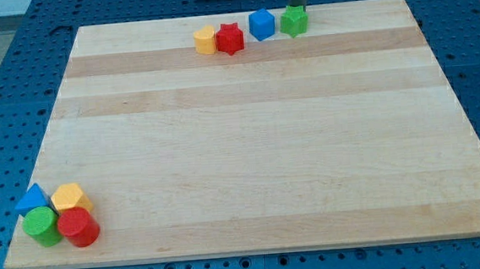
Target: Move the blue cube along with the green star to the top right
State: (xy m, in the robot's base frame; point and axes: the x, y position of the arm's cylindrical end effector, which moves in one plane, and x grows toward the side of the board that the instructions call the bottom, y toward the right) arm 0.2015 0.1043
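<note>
The blue cube (261, 24) sits near the board's top edge, a little right of centre. The green star (294, 20) stands just to its right, close to it or touching. My rod comes down from the view's top, and my tip (300, 7) is at the green star's upper right side, right behind it. The very end of the tip is partly hidden by the star.
A red star (230, 38) and a yellow block (205, 40) lie just left of the blue cube. At the bottom left corner a blue triangle (33, 200), a yellow block (70, 197), a green cylinder (41, 225) and a red cylinder (79, 227) cluster. The wooden board (258, 150) lies on a blue pegboard.
</note>
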